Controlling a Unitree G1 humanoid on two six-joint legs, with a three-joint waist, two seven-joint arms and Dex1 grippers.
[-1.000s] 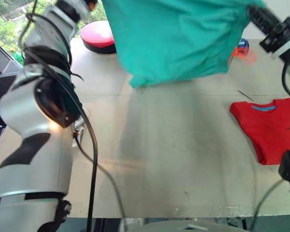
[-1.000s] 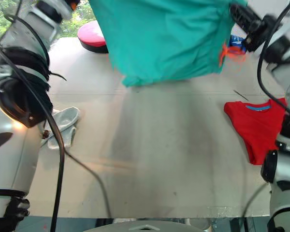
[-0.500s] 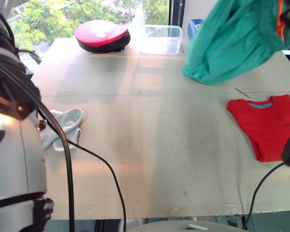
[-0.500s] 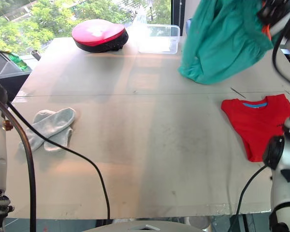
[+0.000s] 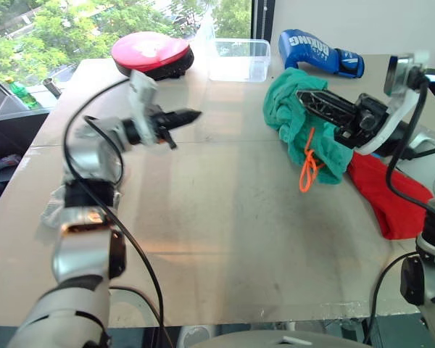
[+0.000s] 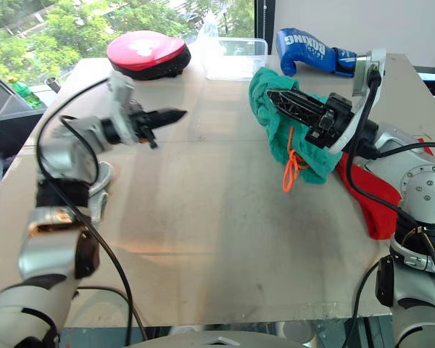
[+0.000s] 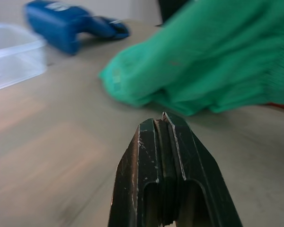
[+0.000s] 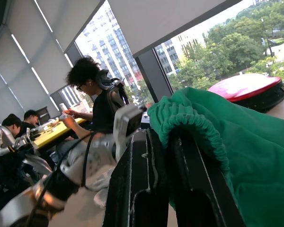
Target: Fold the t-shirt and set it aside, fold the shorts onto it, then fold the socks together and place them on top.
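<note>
Right gripper [image 6: 275, 95] clamped on the gathered waistband of the teal-green shorts [image 5: 297, 119], fingers [image 8: 146, 189] closed with the fabric bunched between and beside them. Shorts hanging in a crumpled bunch above the table, right of centre, orange drawstring [image 5: 307, 164] dangling in the air on the near side. Red t-shirt [image 5: 391, 199] lying flat against the right edge, its far part hidden by the shorts. Left gripper [image 5: 191, 114] shut on nothing, fingers [image 7: 163, 156] pressed together, held above the table's far left part and pointing toward the shorts, well apart from them. Grey socks [image 6: 100, 190] near the left edge, mostly hidden behind the left arm. Along the far edge: red and black padded mitt [image 5: 152, 54] at the left, clear plastic container [image 5: 239, 58] in the middle, blue boxing glove [image 5: 315, 51] to its right. People seated at a yellow desk [image 8: 61, 130] in the background of the right wrist view.
</note>
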